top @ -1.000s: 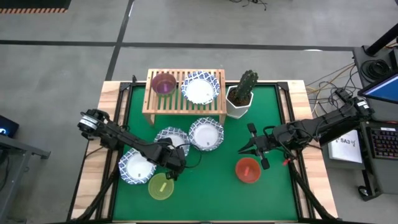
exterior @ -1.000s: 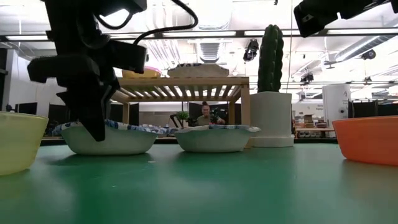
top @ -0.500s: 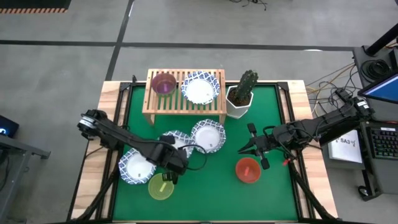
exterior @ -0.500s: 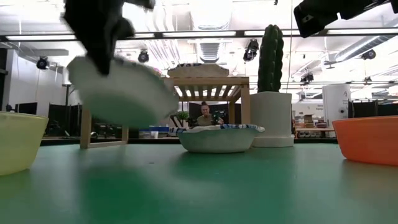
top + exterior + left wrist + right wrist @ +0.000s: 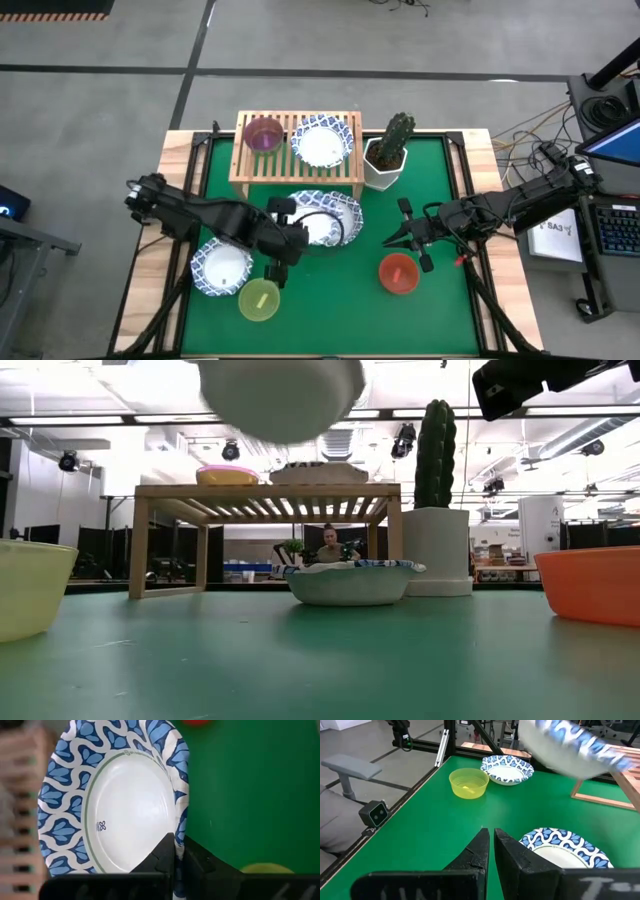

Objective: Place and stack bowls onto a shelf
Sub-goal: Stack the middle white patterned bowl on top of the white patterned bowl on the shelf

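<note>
**Left gripper holds patterned bowl in the air in front of the shelf**

Left gripper is clamped on the rim of a blue-patterned bowl, fingers pinching the edge; the left wrist view shows the rim caught between the two dark fingers. Bowl is lifted off the table: low view shows its white underside high up, above the level of the shelf top. From above, the held bowl sits just in front of the shelf, partly covering a second patterned bowl that rests on the green table near the shelf's right front leg. Same resting bowl shows in the low view under the shelf front, flat on the table.

On the shelf: purple bowl at its left end, another patterned bowl beside it on the right half.

Well in front of the shelf, toward the left: third patterned bowl on the table, yellow bowl just beside it. Both also visible in the right wrist view, yellow and patterned, right next to each other.

Red bowl sits in front of the shelf and off to its right. Cactus pot stands just right of the shelf.

Right gripper hovers near the red bowl, right of the shelf, fingers nearly together, holding nothing.
</note>
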